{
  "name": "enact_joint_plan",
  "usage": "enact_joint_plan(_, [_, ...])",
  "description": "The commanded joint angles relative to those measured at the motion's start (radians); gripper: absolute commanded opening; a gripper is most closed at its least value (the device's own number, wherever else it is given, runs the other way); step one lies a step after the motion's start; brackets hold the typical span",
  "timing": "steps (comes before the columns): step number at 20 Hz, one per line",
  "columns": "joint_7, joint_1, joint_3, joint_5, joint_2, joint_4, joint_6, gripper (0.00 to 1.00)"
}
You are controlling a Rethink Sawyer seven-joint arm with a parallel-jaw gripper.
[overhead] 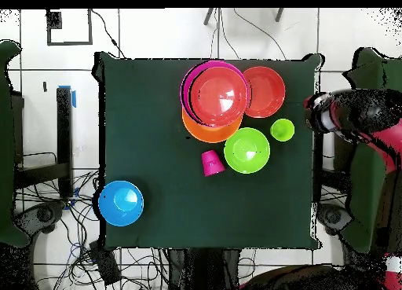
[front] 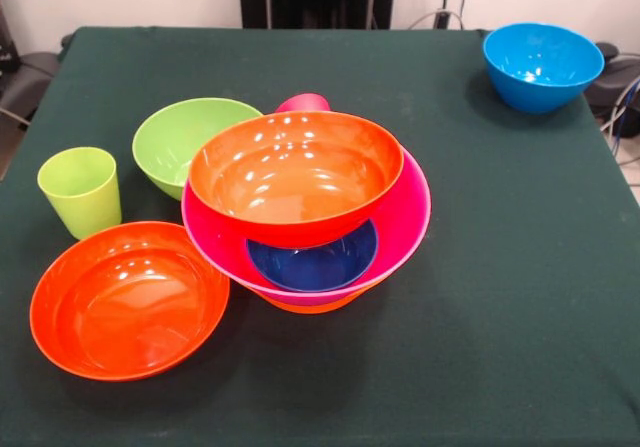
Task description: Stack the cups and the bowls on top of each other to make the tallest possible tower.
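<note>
The tower [front: 300, 207] is partly built. A big pink bowl [front: 405, 217] sits on an orange piece [front: 310, 305], of which only the lower rim shows. Inside the pink one lies the small dark blue bowl [front: 315, 262], and over it the big orange bowl [front: 295, 172] rests tilted, not seated flat.

I judge that more than half of the work is left, because five pieces stand loose on the counter [front: 480, 267]. The claw [overhead: 316, 114] is at the counter's side edge, off the pile. The lime green cup [front: 80, 192] is the nearest piece to it. The green bowl [front: 190, 142] and the shallow red-orange bowl [front: 130, 297] are a little further from it, and the tower is beyond these. The red-pink cup [overhead: 212, 163], on the green bowl's far side from the claw, seems to lie on its side. The light blue bowl [front: 540, 65] is the farthest, at the opposite side.

I cannot tell if the claw is wide or narrow, since only a ragged red and black end of the arm shows in the overhead view. The front view does not show it at all. I find no yellow-orange cup and no second shallow bowl. They may be hidden under the pile.
</note>
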Motion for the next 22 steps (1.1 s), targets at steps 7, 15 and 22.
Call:
enact_joint_plan(7, [-0.196, -0.031, 0.191, 0.033, 0.046, 0.142, 0.024, 1.0])
enact_joint_plan(15, [-0.196, -0.053, 0.226, 0.034, 0.033, 0.194, 0.005, 1.0])
enact_joint_plan(22, [-0.181, -0.07, 0.257, 0.025, 0.021, 0.249, -0.024, 1.0])
